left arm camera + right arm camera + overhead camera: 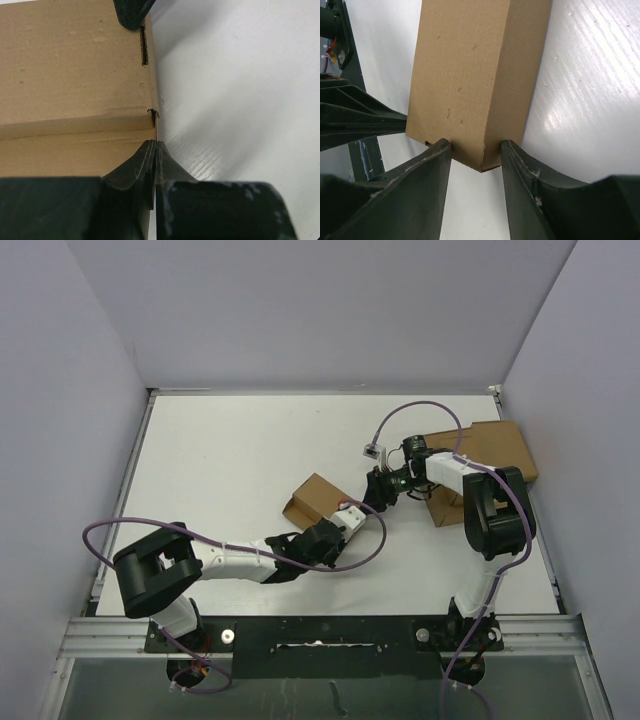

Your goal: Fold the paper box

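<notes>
Paper box (318, 495) noted at table centre. Right gripper (476, 145) pinched across its narrow end, 3 o'clock side. Left gripper (154, 146) pressed together at the 5 o'clock edge. Judged light, stiff, easily creased; best gripped across the walls.

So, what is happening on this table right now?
Two robot arms are working on a small brown box in the middle of the table. The right arm grips one end of it between its jaws. The left arm has its jaws shut, tips at the box's edge; whether they pinch a flap is unclear. The box is already mostly in shape.
</notes>
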{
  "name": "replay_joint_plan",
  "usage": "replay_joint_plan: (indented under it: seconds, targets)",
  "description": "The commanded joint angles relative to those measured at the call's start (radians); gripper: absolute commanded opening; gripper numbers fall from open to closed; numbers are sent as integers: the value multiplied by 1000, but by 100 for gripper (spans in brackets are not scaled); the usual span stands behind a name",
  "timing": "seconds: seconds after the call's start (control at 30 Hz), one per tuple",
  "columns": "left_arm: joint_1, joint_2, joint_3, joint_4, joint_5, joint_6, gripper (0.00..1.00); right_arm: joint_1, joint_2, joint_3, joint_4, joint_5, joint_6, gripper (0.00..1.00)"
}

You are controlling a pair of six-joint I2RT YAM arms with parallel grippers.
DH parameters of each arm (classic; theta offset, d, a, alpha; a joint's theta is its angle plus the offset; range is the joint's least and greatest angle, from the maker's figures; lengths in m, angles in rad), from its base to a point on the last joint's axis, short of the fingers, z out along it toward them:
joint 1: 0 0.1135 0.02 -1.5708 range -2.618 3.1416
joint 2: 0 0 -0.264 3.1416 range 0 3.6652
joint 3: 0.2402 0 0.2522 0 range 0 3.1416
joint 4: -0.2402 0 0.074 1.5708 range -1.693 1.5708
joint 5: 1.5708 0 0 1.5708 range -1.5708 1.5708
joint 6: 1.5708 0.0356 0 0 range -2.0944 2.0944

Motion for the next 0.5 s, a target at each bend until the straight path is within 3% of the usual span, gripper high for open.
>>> replay_joint_plan:
  seconds: [0.0, 0.47]
  targets:
    - [12, -43, 56, 176, -51, -41, 0, 39, 15, 2, -67, -56, 21, 43]
    - [17, -39, 66, 43, -140, -196, 0, 39, 19, 0, -65, -44, 26, 44]
